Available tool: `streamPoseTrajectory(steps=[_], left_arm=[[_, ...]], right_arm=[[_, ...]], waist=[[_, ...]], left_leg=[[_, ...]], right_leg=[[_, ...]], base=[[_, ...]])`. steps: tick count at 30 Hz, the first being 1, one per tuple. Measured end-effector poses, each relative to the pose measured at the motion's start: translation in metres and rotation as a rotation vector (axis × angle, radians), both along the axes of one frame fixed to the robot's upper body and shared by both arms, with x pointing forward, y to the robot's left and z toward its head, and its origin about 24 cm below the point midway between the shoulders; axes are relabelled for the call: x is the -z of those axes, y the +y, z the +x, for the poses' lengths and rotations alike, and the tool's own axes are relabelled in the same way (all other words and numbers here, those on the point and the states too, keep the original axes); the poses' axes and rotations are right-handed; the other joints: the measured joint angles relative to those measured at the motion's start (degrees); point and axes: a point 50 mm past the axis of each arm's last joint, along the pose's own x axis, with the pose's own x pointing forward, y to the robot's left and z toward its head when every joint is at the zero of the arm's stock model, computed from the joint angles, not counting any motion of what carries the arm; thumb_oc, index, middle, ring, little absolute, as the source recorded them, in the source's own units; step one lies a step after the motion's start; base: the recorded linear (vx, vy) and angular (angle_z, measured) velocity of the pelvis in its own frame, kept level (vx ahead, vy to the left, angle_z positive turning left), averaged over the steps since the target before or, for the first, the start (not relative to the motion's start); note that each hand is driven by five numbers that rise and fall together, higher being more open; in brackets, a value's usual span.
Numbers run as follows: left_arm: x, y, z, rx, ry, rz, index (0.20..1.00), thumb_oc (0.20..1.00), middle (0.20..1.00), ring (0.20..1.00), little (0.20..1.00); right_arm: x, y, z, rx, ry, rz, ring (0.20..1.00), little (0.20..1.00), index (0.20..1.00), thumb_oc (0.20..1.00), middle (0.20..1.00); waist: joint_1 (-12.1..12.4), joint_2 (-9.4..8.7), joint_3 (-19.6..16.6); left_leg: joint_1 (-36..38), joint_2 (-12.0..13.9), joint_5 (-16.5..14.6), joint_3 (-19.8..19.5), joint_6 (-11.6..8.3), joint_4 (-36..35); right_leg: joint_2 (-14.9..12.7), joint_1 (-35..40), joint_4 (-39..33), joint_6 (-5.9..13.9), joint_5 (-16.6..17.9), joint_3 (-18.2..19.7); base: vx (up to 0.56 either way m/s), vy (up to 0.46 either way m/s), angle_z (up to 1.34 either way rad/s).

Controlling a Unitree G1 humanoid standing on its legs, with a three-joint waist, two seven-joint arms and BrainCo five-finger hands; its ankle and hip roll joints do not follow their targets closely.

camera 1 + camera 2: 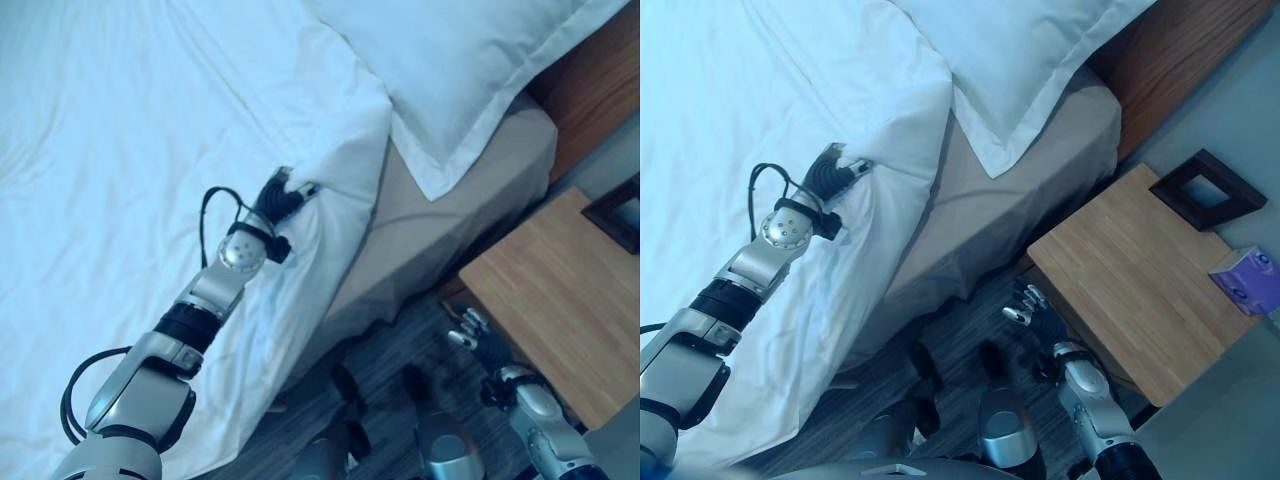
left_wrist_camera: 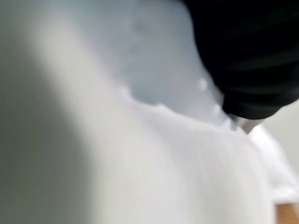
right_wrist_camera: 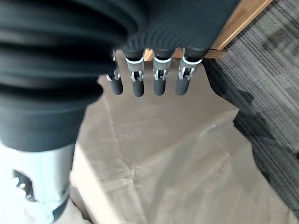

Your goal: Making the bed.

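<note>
A white duvet (image 1: pixel 120 150) covers the bed, and its corner by the pillow is bunched up. My left hand (image 1: pixel 282 195) reaches over the bed's side, its fingers curled into that raised fold of the duvet (image 1: pixel 875 150). In the left wrist view the white cloth (image 2: pixel 163 177) lies right against the hand's dark cover. A white pillow (image 1: pixel 470 60) lies at the head of the bed. Below the duvet's edge the beige mattress side (image 1: pixel 450 200) is bare. My right hand (image 1: pixel 1032 312) hangs low beside the nightstand, fingers (image 3: pixel 159 81) straight and holding nothing.
A wooden nightstand (image 1: pixel 550 290) stands close to the bed's side, with a dark picture frame (image 1: pixel 1205 190) and a purple box (image 1: pixel 1245 275) on it. The wooden headboard (image 1: pixel 600 80) rises behind the pillow. Grey carpet (image 3: pixel 275 93) runs between bed and nightstand.
</note>
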Motion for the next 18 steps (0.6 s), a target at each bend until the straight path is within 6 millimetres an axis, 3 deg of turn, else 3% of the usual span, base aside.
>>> streamPoseTrajectory(steps=[3,8,9,10,18], left_arm=[[0.021,-0.022,-0.009,0.076,0.089,-0.088,0.2,0.2,0.2,0.2,0.2],[0.055,-0.023,-0.015,0.04,0.202,-0.129,0.2,0.2,0.2,0.2,0.2],[0.057,-0.019,-0.015,0.027,0.209,-0.129,0.46,0.46,0.46,0.46,0.46],[0.056,-0.019,-0.014,0.027,0.208,-0.128,1.0,1.0,1.0,1.0,1.0],[0.061,-0.021,-0.019,0.096,0.242,-0.113,1.0,1.0,1.0,1.0,1.0]], right_arm=[[-0.002,0.001,0.002,-0.004,-0.009,0.0,1.0,1.0,1.0,1.0,1.0],[0.0,0.001,0.0,0.0,0.001,-0.002,1.0,1.0,1.0,1.0,1.0],[0.002,0.0,-0.002,0.002,0.008,-0.003,1.0,1.0,1.0,1.0,1.0],[0.003,0.0,-0.003,0.003,0.013,-0.003,1.0,1.0,1.0,1.0,1.0],[0.008,-0.004,-0.01,0.012,0.042,-0.012,1.0,1.0,1.0,1.0,1.0]], waist=[[-0.3,0.06,0.0],[-1.7,0.12,-0.1],[-1.7,0.21,-0.2],[-1.7,0.24,-0.2],[-1.7,1.04,-0.8]], left_leg=[[0.5,0.0,-0.2,0.2,-0.32,0.0],[1.5,0.0,-0.3,1.6,-0.4,0.0],[1.7,0.0,-0.3,1.7,-0.4,0.0],[1.7,0.1,-0.3,1.8,-0.4,0.0],[2.6,0.2,-0.4,1.8,-0.4,0.0]], right_leg=[[0.0,0.1,0.3,0.12,-0.1,0.5],[-0.1,0.2,0.8,0.26,-0.1,2.1],[-0.1,0.3,0.9,0.27,-0.1,2.4],[-0.1,0.3,0.9,0.27,-0.1,2.5],[0.1,1.0,1.2,0.34,0.0,2.6]], base=[[0.0,0.037,-0.1],[-0.01,0.031,-0.15],[-0.02,0.025,-0.13],[-0.01,0.019,-0.07],[-0.01,0.004,0.0]])
